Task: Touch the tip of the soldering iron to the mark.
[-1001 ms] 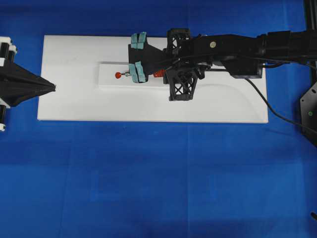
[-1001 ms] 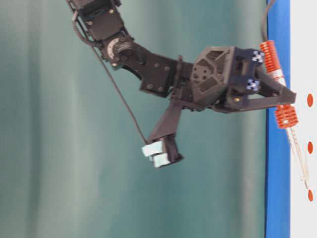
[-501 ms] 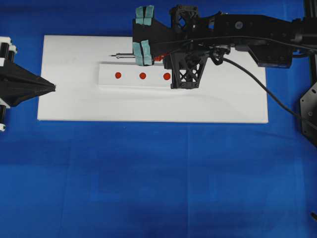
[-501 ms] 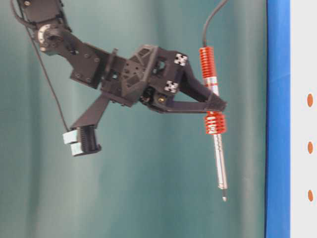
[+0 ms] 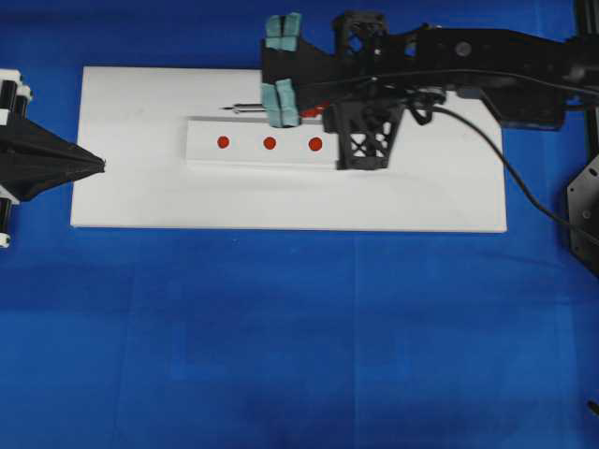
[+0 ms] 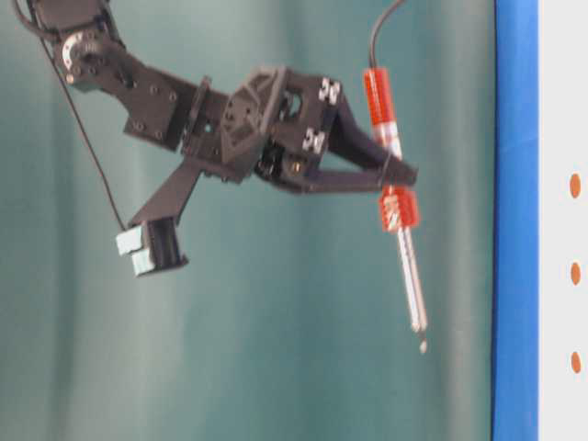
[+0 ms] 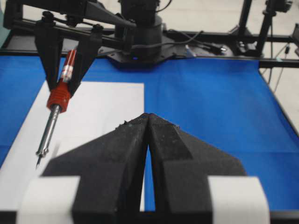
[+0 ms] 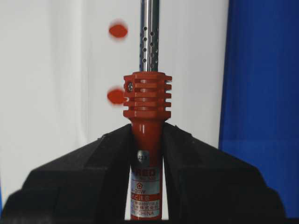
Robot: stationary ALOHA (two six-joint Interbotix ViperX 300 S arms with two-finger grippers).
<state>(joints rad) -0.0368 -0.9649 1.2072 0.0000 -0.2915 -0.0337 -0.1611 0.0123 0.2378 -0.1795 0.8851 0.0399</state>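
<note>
Red-handled soldering iron (image 8: pixel 145 121) clamped in right claw (image 8: pixel 145 154).

Matte black right arm (image 6: pixel 175 101), blocky links dotted with silver screws, thin black cable (image 6: pixel 87 147) trailing beneath. Lattice-framed wrist housing, checkered white markers, pale teal pads on a side bracket (image 6: pixel 138 253). Left tool (image 7: pixel 147 135): black wedge fingers, white tape bands.

There is one soldering iron (image 6: pixel 393 197). There are three red dots (image 5: pixel 270 143) in a row on one white board (image 5: pixel 140 187). There is one blue worktop (image 5: pixel 281 337). There are two robot arms, the right gripper (image 6: pixel 390 175) and the left gripper (image 5: pixel 94 166).
</note>
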